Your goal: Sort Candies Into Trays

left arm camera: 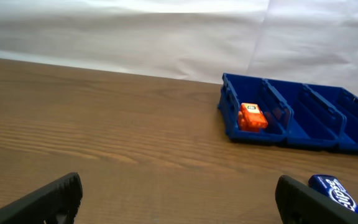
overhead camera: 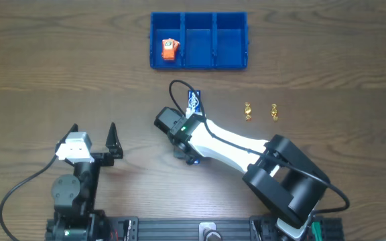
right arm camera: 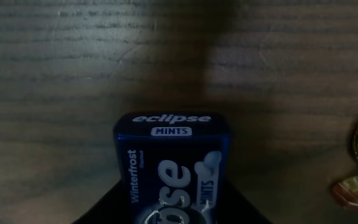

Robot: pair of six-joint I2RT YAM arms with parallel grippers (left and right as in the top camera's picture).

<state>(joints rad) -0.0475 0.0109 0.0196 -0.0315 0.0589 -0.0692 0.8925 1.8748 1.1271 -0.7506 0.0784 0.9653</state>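
**Operator:** Where's the mint box, and what has hold of it?

**Spotter:** Your right end effector (right arm camera: 174, 200) is closed narrowly on the near end of the mint box (overhead camera: 194, 99), with a finger against each long side. The box is mid-surface, just near of the tray (overhead camera: 200, 66). You can't tell from here whether it is lifted or resting on the wood. Your left end effector (overhead camera: 94, 134) is wide open and holds nothing, at the near left.

**Operator:** What could go wrong?

**Spotter:** The box is a glossy blue pack with flat, slick-looking faces, and you grip only one end. I judge it could pivot or slide out if you swing fast. The tray is rigid blue plastic with thin upright dividers. Come in low and a box corner could catch the near wall and push the tray along the smooth wood-grain surface (overhead camera: 45, 67). The left bin holds the orange candy (overhead camera: 170, 48), a small wrapped block, so releasing there would mix kinds.

**Operator:** Anything else?

**Spotter:** Two gold candies (overhead camera: 248, 111) lie right of the box, in shiny foil with twisted ends. A wide sweep of your arm could knock them away.
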